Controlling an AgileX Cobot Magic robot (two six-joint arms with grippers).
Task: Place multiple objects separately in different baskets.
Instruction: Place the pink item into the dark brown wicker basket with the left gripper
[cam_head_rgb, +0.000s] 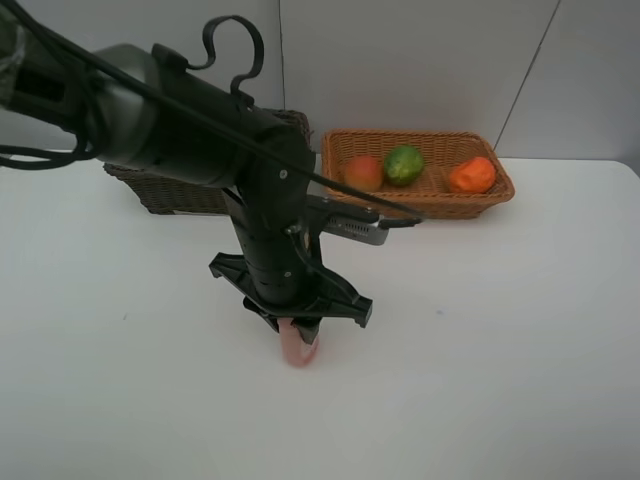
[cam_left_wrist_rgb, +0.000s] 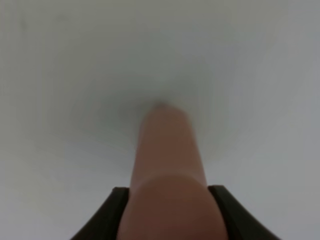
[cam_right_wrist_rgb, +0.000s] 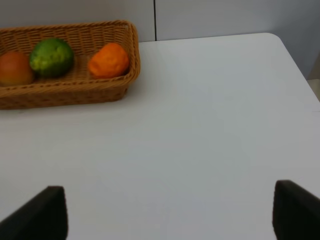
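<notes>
Left gripper: jaws pinched on the pink bottle, which is held near the middle of the white table; right gripper: fingers spread wide, nothing between them, bare table beneath. Tan basket at the far edge is stocked with peach, green fruit and orange; dark basket is beside it, largely hidden by the left arm. Open tabletop is seen on every side of the bottle; grey wall panels are behind.
</notes>
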